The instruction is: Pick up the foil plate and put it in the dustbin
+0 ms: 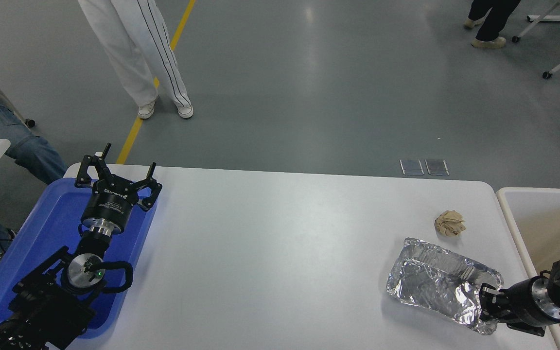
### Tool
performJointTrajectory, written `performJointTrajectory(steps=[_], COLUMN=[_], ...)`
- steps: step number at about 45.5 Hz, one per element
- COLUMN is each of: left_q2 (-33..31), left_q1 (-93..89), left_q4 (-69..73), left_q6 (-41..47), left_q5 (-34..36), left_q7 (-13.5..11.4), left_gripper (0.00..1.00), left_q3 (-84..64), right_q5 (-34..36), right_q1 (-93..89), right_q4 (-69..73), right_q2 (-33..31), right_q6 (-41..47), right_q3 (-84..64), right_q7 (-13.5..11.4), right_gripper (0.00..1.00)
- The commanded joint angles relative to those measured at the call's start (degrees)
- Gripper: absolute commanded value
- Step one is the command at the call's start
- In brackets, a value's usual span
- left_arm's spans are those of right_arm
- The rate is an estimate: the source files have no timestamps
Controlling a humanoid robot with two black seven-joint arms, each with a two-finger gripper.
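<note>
A white table (pixel 280 243) with rounded corners stands on a glossy grey floor (pixel 333 87) crossed by a yellow line (pixel 156 82), where a person in white trousers (pixel 139 53) stands at the far side. At the table's right near corner the right gripper (pixel 485 304) is clamped on the near right rim of the crinkled foil plate (pixel 435 287), just below a crumpled paper ball (pixel 449 223) and beside the beige dustbin (pixel 508 214). The left gripper (pixel 114 170) hangs spread apart over the blue tray (pixel 51 218) at the left edge.
</note>
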Motion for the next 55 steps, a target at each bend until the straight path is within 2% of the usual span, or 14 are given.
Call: performJointTrajectory(steps=[1, 11, 28, 46, 55], left_q2=[0.0, 0.0, 0.0, 0.0, 0.0], left_q1=[0.0, 0.0, 0.0, 0.0, 0.0], left_q4=[-0.02, -0.02, -0.02, -0.02, 0.07], left_q6=[0.08, 0.0, -0.01, 0.08, -0.01], left_q5=[0.0, 0.0, 0.0, 0.0, 0.0], left_q7=[0.0, 0.0, 0.0, 0.0, 0.0], left_gripper=[1.0, 1.0, 1.0, 1.0, 1.0], left_q3=[-0.04, 0.05, -0.04, 0.05, -0.04], right_q5=[-1.96, -9.96, -10.31, -10.22, -10.05], right_q1=[4.03, 10.18, 17.21, 39.0, 49.73], right_q4=[-0.02, 0.42, 0.5, 0.77, 1.82], right_q2=[-1.78, -2.04, -3.1, -2.4, 2.0], right_q6=[7.05, 13.11, 23.75, 23.75, 23.75], right_q3=[-2.1, -3.42, -4.56, -15.98, -22.4], right_q7=[-0.35, -0.09, -0.18, -0.18, -0.18], right_gripper=[0.0, 0.0, 0.0, 0.0, 0.0])
